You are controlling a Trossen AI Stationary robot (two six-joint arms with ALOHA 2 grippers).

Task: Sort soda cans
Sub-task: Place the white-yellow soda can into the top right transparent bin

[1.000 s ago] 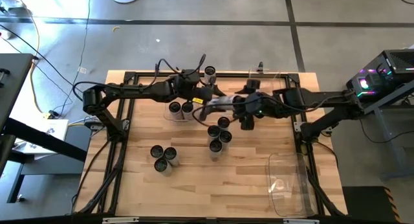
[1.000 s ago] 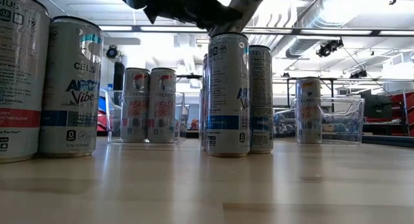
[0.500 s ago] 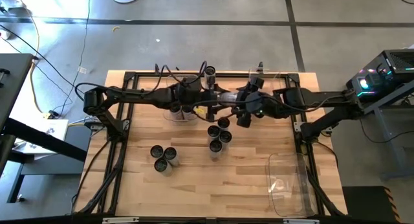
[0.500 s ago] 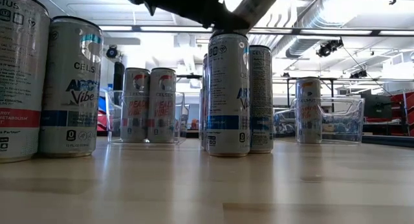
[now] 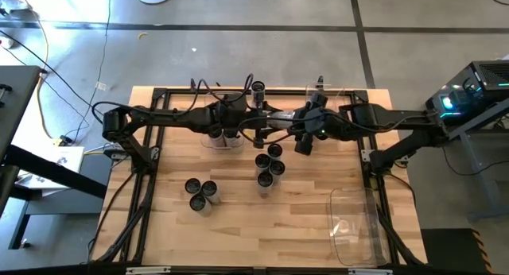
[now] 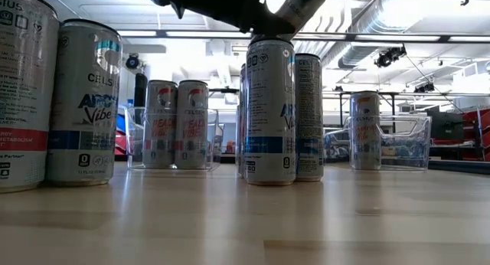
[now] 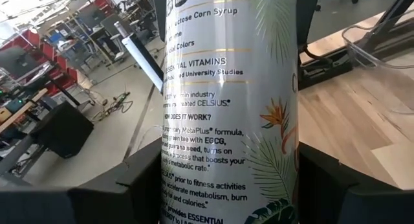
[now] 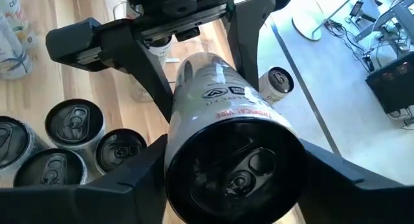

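One soda can [image 5: 276,119] is held at a slant in the air over the table's middle, between my two grippers. My left gripper [image 5: 264,122] reaches in from the table's left and is shut on it. My right gripper [image 5: 297,130] comes from the table's right and is shut on the can's top end [image 8: 233,166]. Just below stand several cans [image 5: 269,165] upright on the wood. Three more cans [image 5: 201,193] stand toward the near left. Two cans [image 6: 176,125] stand in a clear bin [image 5: 216,140] under the left arm. My left gripper pinches the can's printed sides [image 7: 174,179] between its two fingers [image 7: 139,182], on the half away from the tab. The fingers come about level from the table's left and lie along the can. The can sticks out ahead, clear of the table. My right gripper has a finger [image 8: 132,179] on either side of the can's top end [image 8: 187,146], just behind the rim with the tab. It comes from the table's right, slanting down, with the top facing its wrist. The can is lifted clear.
A single can [image 5: 258,88] stands at the far edge, and another can [image 6: 365,131] stands inside a clear bin [image 5: 330,94] at the far right. A further clear bin [image 5: 354,227] lies at the near right. Bare wood shows along the near edge.
My left gripper has swung toward the far edge and rolled. The can it holds has turned into line between the two arms. My right gripper has rolled at the can's top end.
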